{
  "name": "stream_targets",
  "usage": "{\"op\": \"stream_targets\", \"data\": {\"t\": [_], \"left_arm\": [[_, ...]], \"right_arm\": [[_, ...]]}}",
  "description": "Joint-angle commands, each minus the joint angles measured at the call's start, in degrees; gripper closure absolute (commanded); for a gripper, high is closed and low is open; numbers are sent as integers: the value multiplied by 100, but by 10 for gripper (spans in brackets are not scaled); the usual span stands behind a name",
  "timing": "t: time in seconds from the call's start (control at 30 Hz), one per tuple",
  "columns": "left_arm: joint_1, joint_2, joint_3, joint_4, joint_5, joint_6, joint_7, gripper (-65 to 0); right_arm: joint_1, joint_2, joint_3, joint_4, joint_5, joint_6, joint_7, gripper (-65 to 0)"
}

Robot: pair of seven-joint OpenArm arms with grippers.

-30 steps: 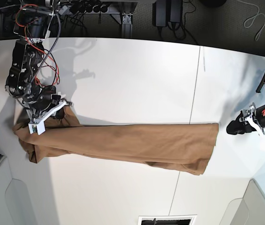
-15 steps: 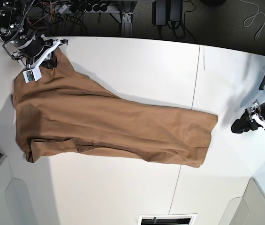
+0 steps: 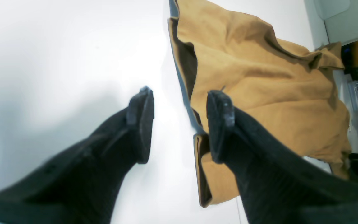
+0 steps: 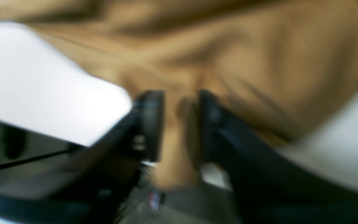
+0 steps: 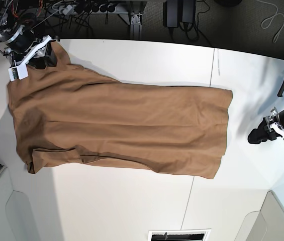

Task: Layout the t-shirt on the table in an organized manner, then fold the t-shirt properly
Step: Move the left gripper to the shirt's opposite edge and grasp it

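Since a second ago my right gripper [image 5: 45, 55] has dragged the t-shirt [image 5: 121, 125] open across the table [image 5: 147, 60]; jaws parted around fabric (blurred). Left gripper [image 3: 179, 121] gapes, empty. Flatten sleeves next.

The spread tan fabric t-shirt [image 5: 121, 125] covers the middle of the smooth white table [image 5: 147, 57], leaving bare tabletop beyond its hem, above it and below it.
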Motion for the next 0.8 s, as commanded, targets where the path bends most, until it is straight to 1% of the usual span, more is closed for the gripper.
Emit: {"op": "stream_targets", "data": {"t": [0.0, 0.03, 0.1, 0.17, 0.3, 0.4, 0.47, 0.63, 0.77], "left_arm": [[-107, -144, -48, 85, -140, -52, -52, -301], [-107, -144, -48, 85, -144, -52, -11, -301], [-105, -144, -48, 85, -146, -52, 120, -301], [-105, -144, -48, 85, -247, -52, 391, -301], [68, -177, -48, 107, -850, -52, 942, -301], [439, -205, -48, 236, -938, -52, 962, -301], [719, -175, -48, 341, -933, -52, 920, -301], [1248, 28, -48, 474, -872, -52, 920, -301], [1366, 179, -48, 476, -879, -52, 922, -301]], "right_arm": [[4, 15, 33, 245, 195, 164, 118, -276], [2, -7, 11, 372, 267, 227, 118, -276], [2, -72, -90, 629, 306, 238, 118, -276], [35, -76, -313, 730, 282, 238, 120, -276], [177, -76, -964, 654, -269, 214, 184, -276], [190, -76, -1362, 573, -608, 192, 341, -276], [190, -76, -1504, 549, -739, 149, 382, -276], [190, -76, -1523, 549, -750, 107, 420, -276], [190, -76, -1523, 549, -750, 107, 420, -276]]}}
